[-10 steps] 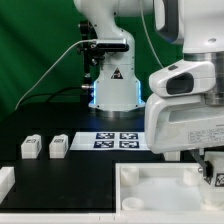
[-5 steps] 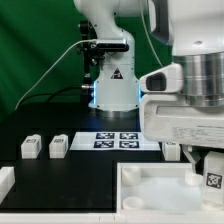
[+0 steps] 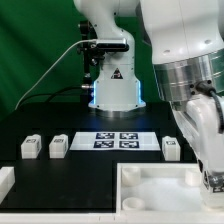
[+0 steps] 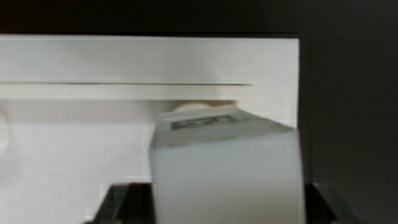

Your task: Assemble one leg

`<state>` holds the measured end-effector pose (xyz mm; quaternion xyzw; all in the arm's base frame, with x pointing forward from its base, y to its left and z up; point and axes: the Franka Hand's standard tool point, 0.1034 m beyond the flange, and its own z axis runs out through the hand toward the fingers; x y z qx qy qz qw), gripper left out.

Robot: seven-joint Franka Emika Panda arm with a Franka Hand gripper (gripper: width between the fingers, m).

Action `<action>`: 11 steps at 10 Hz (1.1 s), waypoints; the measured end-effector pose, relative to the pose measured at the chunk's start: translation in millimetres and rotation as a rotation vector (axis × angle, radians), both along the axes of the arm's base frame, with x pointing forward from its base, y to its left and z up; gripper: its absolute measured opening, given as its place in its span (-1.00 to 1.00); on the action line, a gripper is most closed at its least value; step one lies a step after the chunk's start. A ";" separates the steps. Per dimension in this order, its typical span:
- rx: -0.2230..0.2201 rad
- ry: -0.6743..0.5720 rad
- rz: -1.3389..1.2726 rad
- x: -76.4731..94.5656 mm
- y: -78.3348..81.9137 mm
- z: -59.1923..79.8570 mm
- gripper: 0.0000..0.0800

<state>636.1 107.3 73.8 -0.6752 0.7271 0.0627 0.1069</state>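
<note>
- Your jaws are clenched on the leg — it stands in the panel's corner recess, at the exterior view's near right.
- Hold it upright, screw it in by turning, letting go and gripping again.

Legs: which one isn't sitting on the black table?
The leg held in the jaws in the white panel's corner recess; the other three legs stand on the table.

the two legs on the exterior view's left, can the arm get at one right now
Probably not yet: the arm already holds another leg in the white panel's corner recess and must release it first. The two legs sit uncovered, so the path itself looks free.
</note>
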 end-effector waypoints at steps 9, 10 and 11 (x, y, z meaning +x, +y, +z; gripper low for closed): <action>-0.117 -0.181 0.812 -3.3 18.2 -2.3 0.62; -0.136 -0.208 0.961 -2.7 18.6 -1.7 0.62; -0.176 -0.232 1.134 0.5 20.3 1.4 0.62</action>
